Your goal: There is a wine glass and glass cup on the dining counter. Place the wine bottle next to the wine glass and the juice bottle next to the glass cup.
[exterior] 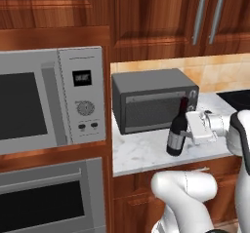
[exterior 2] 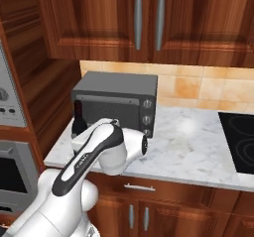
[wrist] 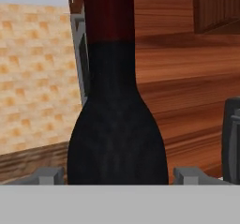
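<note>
The gripper (exterior: 183, 133) brackets the wine bottle (exterior: 177, 128), apparently pinching its shoulder. A grey toaster oven (exterior: 152, 99) stands just behind, on the marble counter (exterior: 141, 151).

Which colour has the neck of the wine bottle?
Dark red, above a near-black body; the wine bottle shows this best in the hand view.

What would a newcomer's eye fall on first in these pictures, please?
Probably the dark wine bottle, held upright in the air before a grey toaster oven, with the gripper at its side. In the hand view the bottle stands close between the fingertips.
</note>
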Motion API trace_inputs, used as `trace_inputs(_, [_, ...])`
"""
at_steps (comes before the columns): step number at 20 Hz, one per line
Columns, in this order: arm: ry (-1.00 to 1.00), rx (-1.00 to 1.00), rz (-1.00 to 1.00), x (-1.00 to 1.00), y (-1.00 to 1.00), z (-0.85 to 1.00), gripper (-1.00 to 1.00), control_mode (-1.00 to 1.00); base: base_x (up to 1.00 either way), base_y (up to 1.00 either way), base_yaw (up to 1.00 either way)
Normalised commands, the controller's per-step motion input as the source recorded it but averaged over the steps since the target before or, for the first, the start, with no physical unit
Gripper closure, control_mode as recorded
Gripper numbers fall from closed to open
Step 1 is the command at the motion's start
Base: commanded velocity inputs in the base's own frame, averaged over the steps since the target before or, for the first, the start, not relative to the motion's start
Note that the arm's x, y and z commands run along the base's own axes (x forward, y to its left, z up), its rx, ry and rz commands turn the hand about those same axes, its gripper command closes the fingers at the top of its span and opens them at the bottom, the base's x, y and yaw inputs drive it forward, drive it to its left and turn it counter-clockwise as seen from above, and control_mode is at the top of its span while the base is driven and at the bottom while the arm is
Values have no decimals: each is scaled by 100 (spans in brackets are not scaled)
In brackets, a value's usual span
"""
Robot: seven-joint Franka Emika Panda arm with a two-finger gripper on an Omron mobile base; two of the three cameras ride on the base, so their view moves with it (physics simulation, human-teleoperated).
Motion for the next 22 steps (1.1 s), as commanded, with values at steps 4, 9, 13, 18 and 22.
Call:
trace_inputs(4, [0, 0, 0, 0, 0, 0, 100, 100, -65, 0, -1])
trace_inputs(9, [0, 0, 0, 0, 0, 0, 100, 100, -59, -1, 26])
trace_inputs(13, [0, 0, 0, 0, 0, 0, 100, 100, -26, -3, 95])
trace_inputs(18, [0, 0, 0, 0, 0, 0, 100, 100, -12, 0, 100])
trace_inputs(22, [0, 0, 0, 0, 0, 0, 100, 100, -11, 0, 100])
